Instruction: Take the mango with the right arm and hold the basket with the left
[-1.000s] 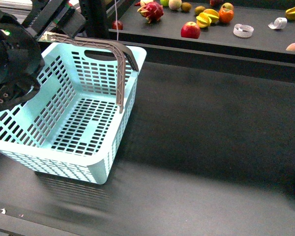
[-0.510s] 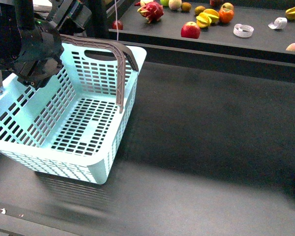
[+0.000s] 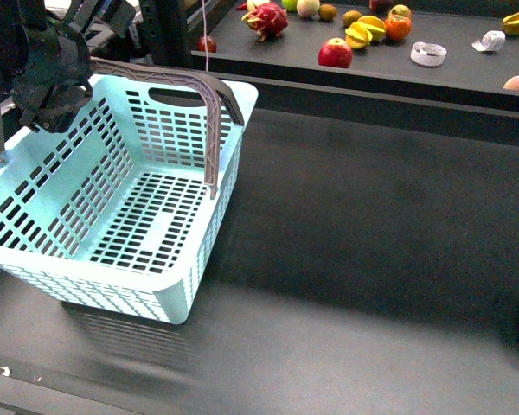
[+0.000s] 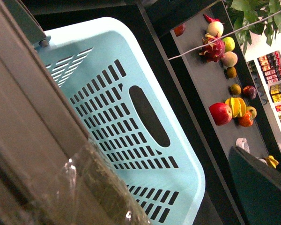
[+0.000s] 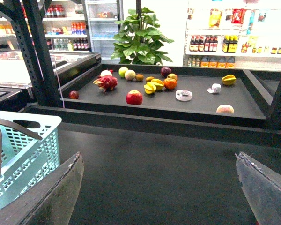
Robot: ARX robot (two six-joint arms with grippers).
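The left arm (image 3: 43,52) is bulky and matte black, with rounded housings. The right hand (image 5: 159,157) has two flat dark grey fingers (image 5: 51,192) with scuffed, pale edges.

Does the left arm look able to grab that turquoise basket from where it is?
Probably yes: the left end effector hangs right by the basket rim, and nothing stands between them.
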